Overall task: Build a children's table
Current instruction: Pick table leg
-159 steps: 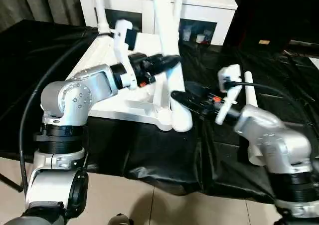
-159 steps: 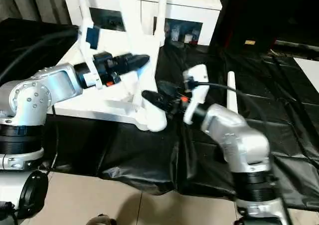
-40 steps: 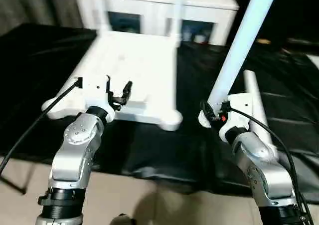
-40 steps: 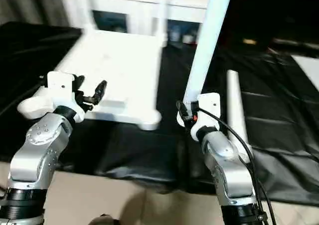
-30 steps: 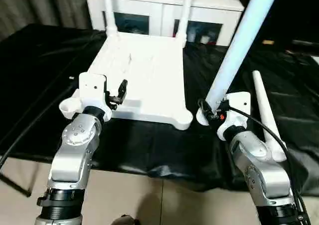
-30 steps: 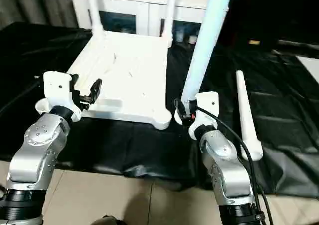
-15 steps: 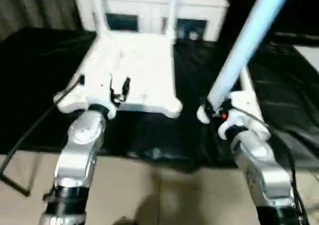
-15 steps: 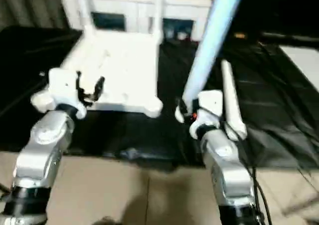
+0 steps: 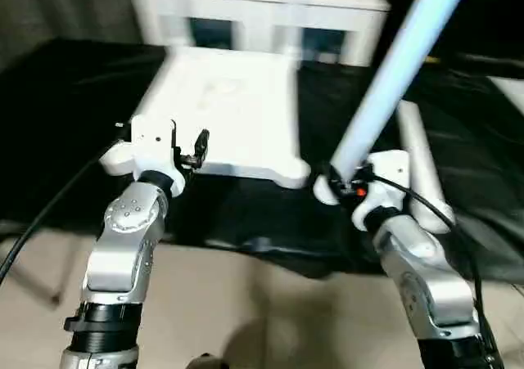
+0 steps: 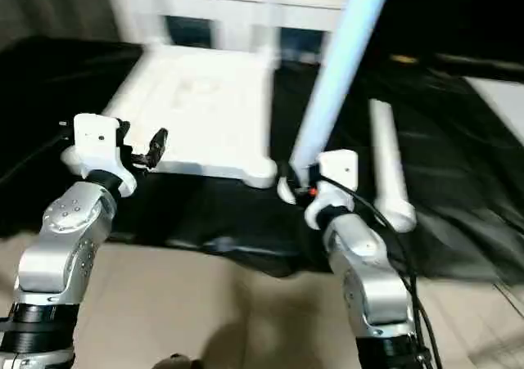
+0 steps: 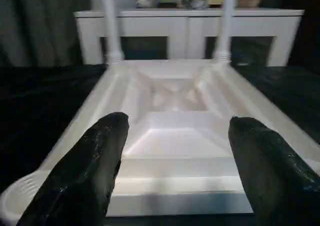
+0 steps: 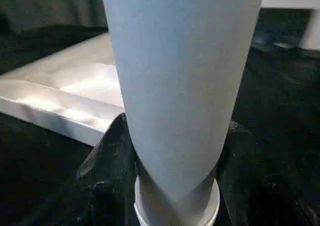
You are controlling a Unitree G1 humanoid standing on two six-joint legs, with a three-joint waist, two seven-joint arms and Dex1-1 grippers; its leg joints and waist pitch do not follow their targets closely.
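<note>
The children's table top [image 9: 221, 107] lies upside down on the black cloth. Two legs [image 11: 111, 25] stand in its far corner sockets. My right gripper [image 9: 337, 181] is shut on a third leg [image 9: 385, 83], gripping near its thick end. That leg leans up and to the right, its end just right of the near right corner socket [image 9: 295, 173]. In the right wrist view, black fingers [image 12: 107, 186] flank this leg [image 12: 185, 85]. A fourth leg [image 9: 417, 164] lies loose on the cloth at the right. My left gripper [image 9: 190, 150] is open and empty at the top's near left corner.
A white cabinet [image 9: 262, 9] with glass doors stands close behind the table top. The black cloth [image 9: 65, 123] ends just in front of my grippers, with beige floor [image 9: 246, 303] below. A black cable [image 9: 41, 222] hangs beside my left arm.
The camera has shifted. Five seconds ago both grippers worked at the near right corner; now the left is back at the near left corner and the right holds the leg beside the socket.
</note>
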